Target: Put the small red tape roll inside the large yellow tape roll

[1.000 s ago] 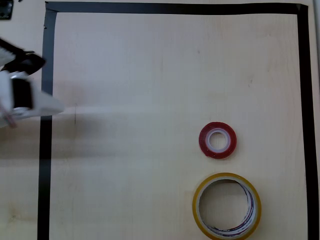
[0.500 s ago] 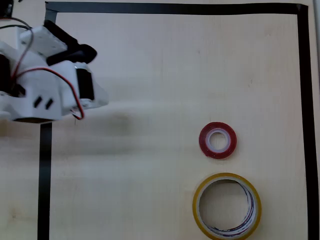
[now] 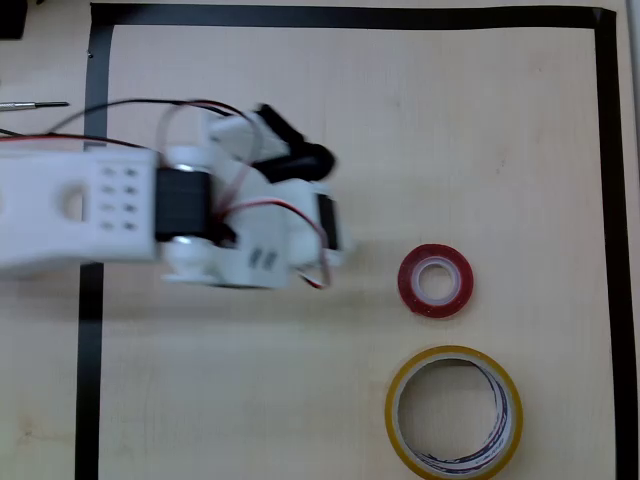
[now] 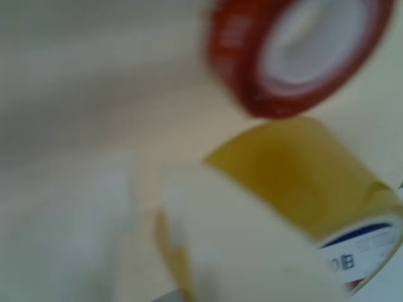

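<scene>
The small red tape roll lies flat on the table right of centre in the overhead view. The large yellow tape roll lies flat just below it, a little apart, its wide hole showing table. My white arm reaches in from the left, and my gripper hovers left of the red roll without touching it. In the blurred wrist view the red roll sits at the top right and the yellow roll below it, partly hidden by a pale finger. The blur hides how the jaws stand.
Black tape frames the light wooden table along the left, top and right. Red and black wires loop over the arm. A thin metal tool lies at the far left, outside the frame.
The arm has swept from the far left edge rightwards across the table, and its gripper end now sits close beside the red roll. Both rolls have stayed where they were.
</scene>
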### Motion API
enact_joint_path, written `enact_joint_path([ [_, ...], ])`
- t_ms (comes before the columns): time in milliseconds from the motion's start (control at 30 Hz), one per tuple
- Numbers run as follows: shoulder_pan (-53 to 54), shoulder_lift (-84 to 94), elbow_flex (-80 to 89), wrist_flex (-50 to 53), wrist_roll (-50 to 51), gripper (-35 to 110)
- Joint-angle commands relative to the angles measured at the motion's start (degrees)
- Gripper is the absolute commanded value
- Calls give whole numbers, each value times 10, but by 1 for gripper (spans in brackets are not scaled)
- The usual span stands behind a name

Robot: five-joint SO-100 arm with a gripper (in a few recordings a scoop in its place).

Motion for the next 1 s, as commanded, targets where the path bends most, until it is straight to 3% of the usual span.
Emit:
enact_joint_path([
  [0,21,-15,-150,1,-3,0],
  [300,42,-125,-305,72,-1,2],
  [600,33,-207,-374,99,-10,21],
  [667,28,-264,-461,142,-18,22],
  [800,20,-466,-815,271,-29,23],
  [967,19,-477,-808,276,-26,23],
])
